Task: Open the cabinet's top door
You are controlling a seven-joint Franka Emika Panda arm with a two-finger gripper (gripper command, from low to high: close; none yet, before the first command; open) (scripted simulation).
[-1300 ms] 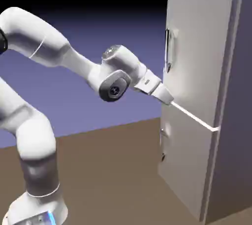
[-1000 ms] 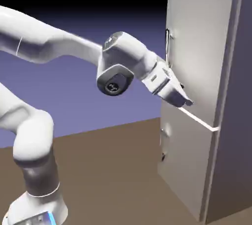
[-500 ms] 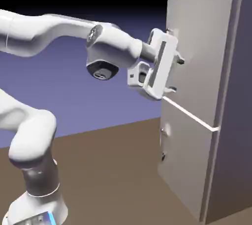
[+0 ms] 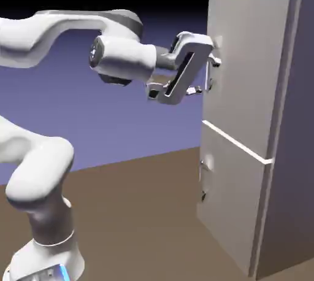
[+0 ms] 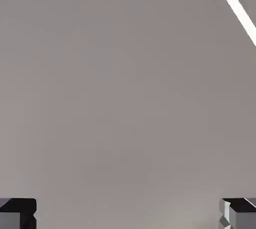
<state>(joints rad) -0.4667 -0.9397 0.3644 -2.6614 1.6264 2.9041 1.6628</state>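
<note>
At far left of the exterior view, the white arm (image 4: pixel 43 169) is rising from its base and bending across toward the right. Next along, the gripper (image 4: pixel 205 74) is pointing level at the cabinet (image 4: pixel 294 151), its fingers standing spread as wide as they go and holding nothing. One fingertip is showing high, beside the upper part of the handle (image 4: pixel 210 74); the other is showing lower, so the line between the tips is running roughly up and down.

Further right, the top door (image 4: pixel 245 65) is sitting shut, flush with the cabinet front above the pale seam that is parting it from the shorter lower door (image 4: pixel 230 206). The handle is a slim bar standing upright near the door's left edge, just ahead of the fingertips; whether they are touching it cannot be told.

Hand view, left to right: one grey fingertip (image 5: pixel 17 213) at the bottom corner, bare grey door panel filling the middle, the other tip at the opposite corner. No bar is lying between them.

Judgement: with the bar's long axis upright and the fingers spread along it, the hand is likely needing a roll and a sideways shift to straddle the bar.
</note>
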